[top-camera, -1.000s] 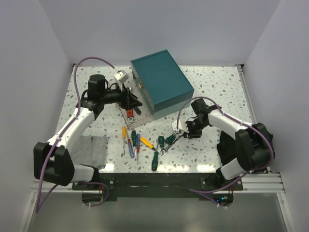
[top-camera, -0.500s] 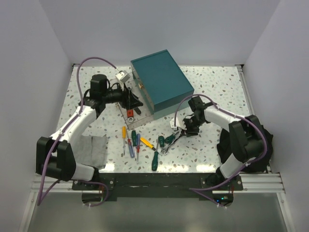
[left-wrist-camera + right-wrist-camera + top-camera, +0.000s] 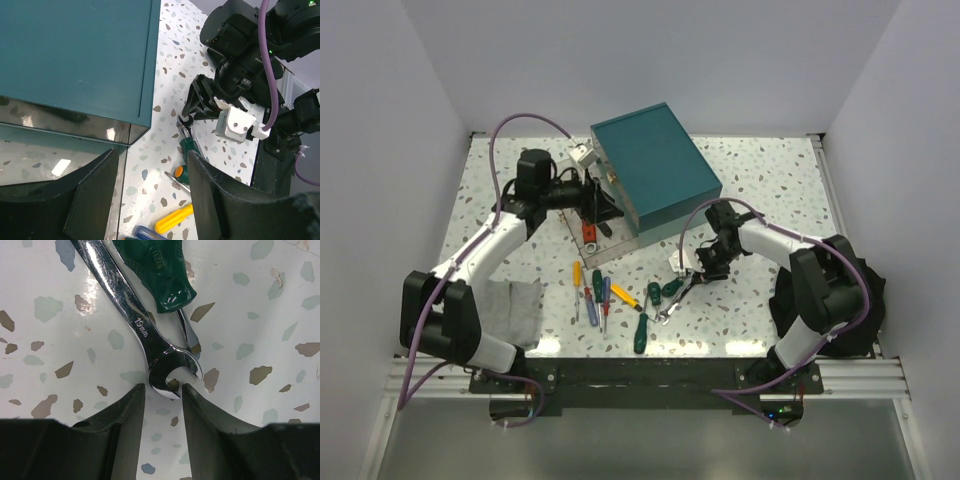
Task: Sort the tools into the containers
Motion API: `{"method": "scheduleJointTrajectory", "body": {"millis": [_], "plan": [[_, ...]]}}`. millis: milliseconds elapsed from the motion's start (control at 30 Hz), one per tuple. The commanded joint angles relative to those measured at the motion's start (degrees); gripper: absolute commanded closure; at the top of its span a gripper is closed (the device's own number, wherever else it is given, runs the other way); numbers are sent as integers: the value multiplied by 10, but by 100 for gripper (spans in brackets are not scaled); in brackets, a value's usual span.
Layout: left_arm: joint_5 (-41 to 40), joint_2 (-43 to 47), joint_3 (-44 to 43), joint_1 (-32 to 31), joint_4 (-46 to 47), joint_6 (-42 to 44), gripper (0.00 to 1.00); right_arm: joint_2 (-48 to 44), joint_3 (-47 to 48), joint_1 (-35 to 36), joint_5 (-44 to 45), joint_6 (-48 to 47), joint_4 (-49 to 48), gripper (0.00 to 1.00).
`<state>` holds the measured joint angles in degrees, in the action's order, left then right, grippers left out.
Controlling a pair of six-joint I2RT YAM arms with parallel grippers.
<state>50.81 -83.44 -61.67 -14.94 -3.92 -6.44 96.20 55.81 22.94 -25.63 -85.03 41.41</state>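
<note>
On the speckled table (image 3: 770, 180), the right claw (image 3: 159, 405) is held parted, not yet closed, at the open end of a silver wrench (image 3: 135, 315) beside a green screwdriver (image 3: 150, 275). The left claw (image 3: 152, 195) is held open over the clear drawer (image 3: 582, 250). Most tools (image 3: 605, 295) are judged still unsorted.

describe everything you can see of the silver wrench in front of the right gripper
The wrench is polished silver metal, with 19mm stamped on its flat shank and an open-end head. It lies flat on the speckled table, head towards the right gripper, whose open jaws flank the head's tip without clearly touching it. A green screwdriver lies alongside, its blade seeming to touch the head. The wrench's far end is cut off in the wrist view.
</note>
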Motion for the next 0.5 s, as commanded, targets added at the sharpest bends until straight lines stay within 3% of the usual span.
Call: {"method": "scheduleJointTrajectory", "body": {"millis": [0,100,233,467], "plan": [[7,-8,-28,-11,24,0,38,18,-6,12,15,-47,29,60],[0,-10,-29,-12,24,-2,38,32,-6,26,29,-48,40,73],[-6,-14,-21,-12,30,-23,38,18,-36,33,54,-45,11,98],[-1,-51,-21,-36,61,-41,38,-84,-144,30,66,-27,-89,100]]}}
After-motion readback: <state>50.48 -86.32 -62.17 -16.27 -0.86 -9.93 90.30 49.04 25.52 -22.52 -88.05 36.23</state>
